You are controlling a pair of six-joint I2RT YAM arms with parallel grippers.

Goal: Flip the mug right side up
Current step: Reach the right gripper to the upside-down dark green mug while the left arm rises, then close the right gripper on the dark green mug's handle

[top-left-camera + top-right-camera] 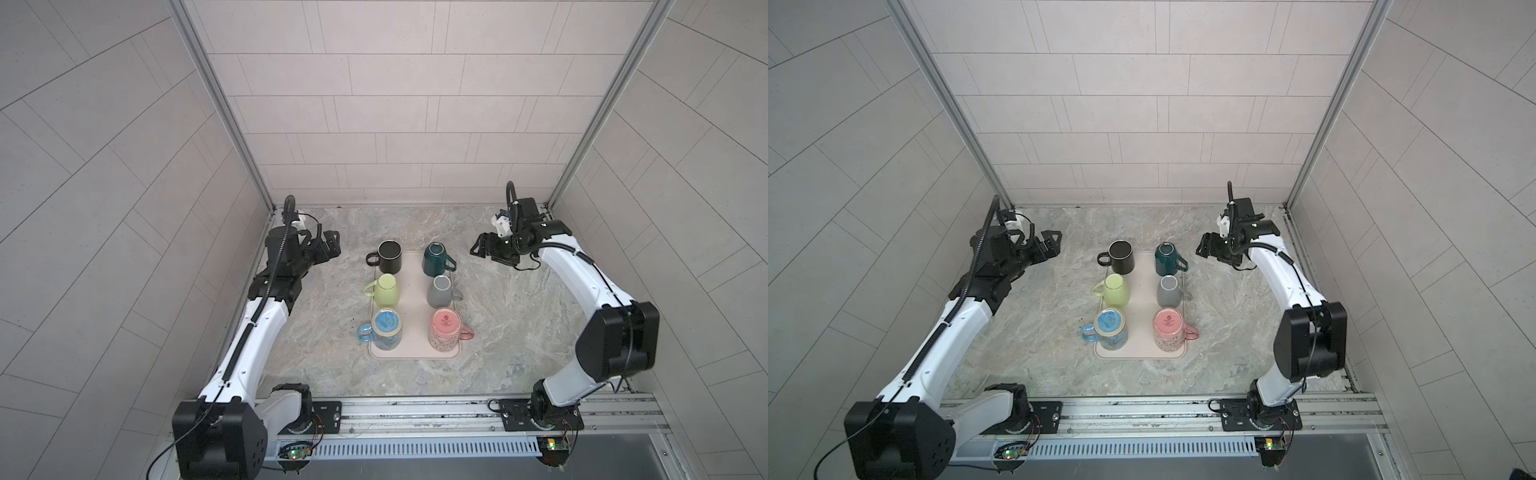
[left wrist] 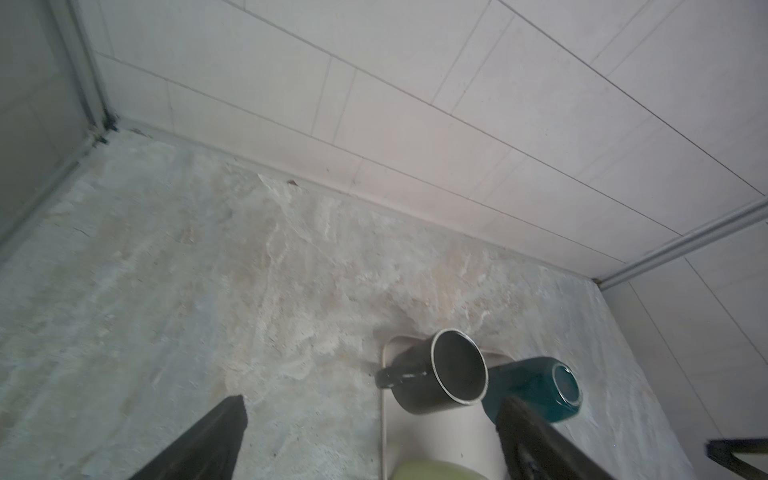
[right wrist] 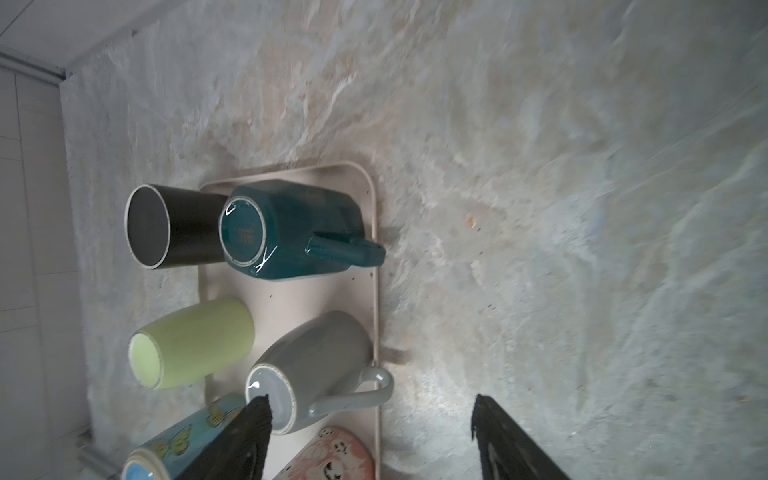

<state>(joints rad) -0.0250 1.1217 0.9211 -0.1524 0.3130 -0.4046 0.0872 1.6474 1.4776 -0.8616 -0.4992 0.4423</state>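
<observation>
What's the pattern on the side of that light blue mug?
Yellow butterflies on the light blue mug, seen best in the right wrist view.

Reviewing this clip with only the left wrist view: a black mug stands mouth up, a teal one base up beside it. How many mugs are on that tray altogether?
Observer: Six; in both top views the tray carries two columns of three.
Operator: Which two sit in the near row?
Observer: A blue mug and a pink mug, both base up.
Operator: And the right gripper?
Observer: The right gripper hangs off the tray beside the teal mug, open, touching nothing.
</observation>
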